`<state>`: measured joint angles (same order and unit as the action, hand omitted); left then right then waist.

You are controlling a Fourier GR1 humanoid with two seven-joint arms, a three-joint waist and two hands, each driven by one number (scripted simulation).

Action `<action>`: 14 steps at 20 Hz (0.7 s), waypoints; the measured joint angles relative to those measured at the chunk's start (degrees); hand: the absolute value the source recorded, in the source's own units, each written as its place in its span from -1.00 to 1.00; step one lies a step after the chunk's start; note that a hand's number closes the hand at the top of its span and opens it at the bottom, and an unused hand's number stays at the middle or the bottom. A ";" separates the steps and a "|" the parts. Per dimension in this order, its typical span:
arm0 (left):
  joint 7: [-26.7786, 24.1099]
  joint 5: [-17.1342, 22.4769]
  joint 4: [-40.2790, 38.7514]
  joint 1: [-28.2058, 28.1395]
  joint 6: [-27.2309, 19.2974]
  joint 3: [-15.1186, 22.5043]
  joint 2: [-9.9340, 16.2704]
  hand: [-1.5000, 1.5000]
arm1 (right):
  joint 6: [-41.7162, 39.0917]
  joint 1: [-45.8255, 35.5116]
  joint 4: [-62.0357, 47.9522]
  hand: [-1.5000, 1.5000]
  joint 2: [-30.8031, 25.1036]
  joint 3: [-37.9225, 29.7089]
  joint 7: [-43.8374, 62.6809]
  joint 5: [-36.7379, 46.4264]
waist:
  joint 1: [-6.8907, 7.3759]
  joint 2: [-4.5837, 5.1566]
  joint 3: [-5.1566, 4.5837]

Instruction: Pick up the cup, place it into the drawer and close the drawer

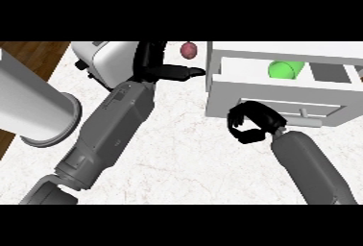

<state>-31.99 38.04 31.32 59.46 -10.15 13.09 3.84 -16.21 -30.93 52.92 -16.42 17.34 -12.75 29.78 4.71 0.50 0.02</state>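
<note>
The green cup sits inside the open white drawer at the upper right. Its front panel with a small handle faces me. My right hand is against the left part of that front panel, fingers curled, with nothing in them. My left hand is up at the drawer's left side with fingers straight, and its thumb reaches right to the drawer's corner. It holds nothing.
A white appliance stands at the back, left of my left hand. A small dark red object lies behind the hand. A large grey cylinder lies at the left edge of the marbled counter.
</note>
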 measured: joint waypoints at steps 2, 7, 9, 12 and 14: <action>0.53 0.21 1.59 -1.38 0.94 0.00 0.98 -1.00 | 2.08 -2.53 -4.77 1.00 0.20 -1.93 -3.46 -0.17 | 0.80 0.11 0.04; 2.13 0.60 5.18 -4.46 2.67 0.29 2.80 -1.00 | 5.22 -10.31 -14.81 1.00 -1.43 -8.18 -8.01 -1.94 | 2.43 0.60 0.22; 2.52 0.62 6.37 -5.53 3.62 0.45 3.83 -1.00 | 5.72 -12.34 -17.86 1.00 -1.95 -10.28 -9.25 -3.01 | 3.11 0.89 0.34; 2.89 0.66 7.71 -7.27 5.08 0.77 4.86 -1.00 | 4.22 -12.94 -19.65 1.00 -2.34 -11.53 -10.95 -4.36 | 3.66 0.88 0.45; 3.00 0.63 8.47 -8.24 5.93 0.99 5.43 -1.00 | 2.96 -13.08 -20.18 1.00 -2.51 -12.35 -11.35 -5.45 | 3.94 0.85 0.49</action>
<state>-28.99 38.67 39.79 51.22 -4.22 14.08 9.28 -13.25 -44.01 32.74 -18.93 4.98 -24.10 24.33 8.66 1.34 0.51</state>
